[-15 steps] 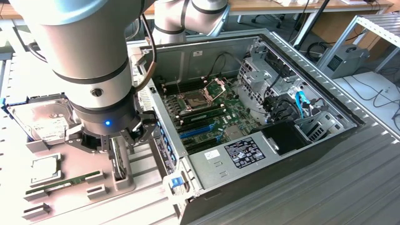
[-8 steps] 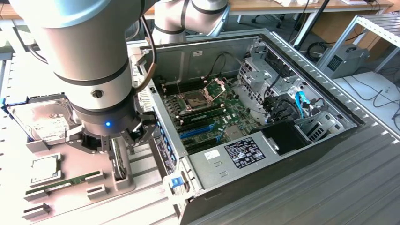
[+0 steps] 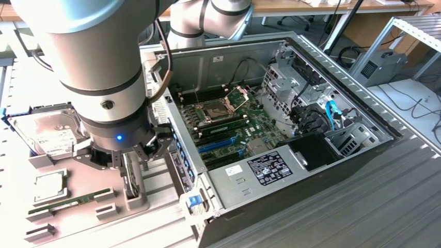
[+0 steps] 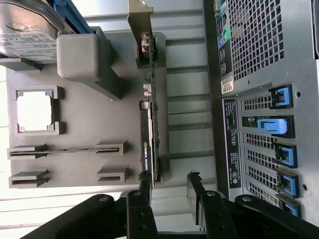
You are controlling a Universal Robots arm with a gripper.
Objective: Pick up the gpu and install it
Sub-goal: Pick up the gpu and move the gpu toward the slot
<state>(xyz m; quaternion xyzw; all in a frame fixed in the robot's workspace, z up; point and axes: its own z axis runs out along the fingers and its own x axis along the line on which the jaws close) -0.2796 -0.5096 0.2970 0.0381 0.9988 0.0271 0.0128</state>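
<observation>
Case [image 3: 276, 170]: open, lying flat on the worktop [image 3: 386, 206], board facing up.
Tray [image 4: 79, 169]: grey, just beside the case's wall with the blue clips.
Claw [image 4: 168, 181]: part open, holding nothing, hanging over the tray edge nearest the case.
Gpu [image 4: 153, 114]: on edge in the tray slot nearest the case, below the claw. Its long axis runs parallel to that case wall, passing between the fingers [image 4: 144, 181], closer to the one farther from the case.
Hidden: fan face edge-on; bracket end cut off in the wrist view; claw covers most of the gpu in the exterior view.
</observation>
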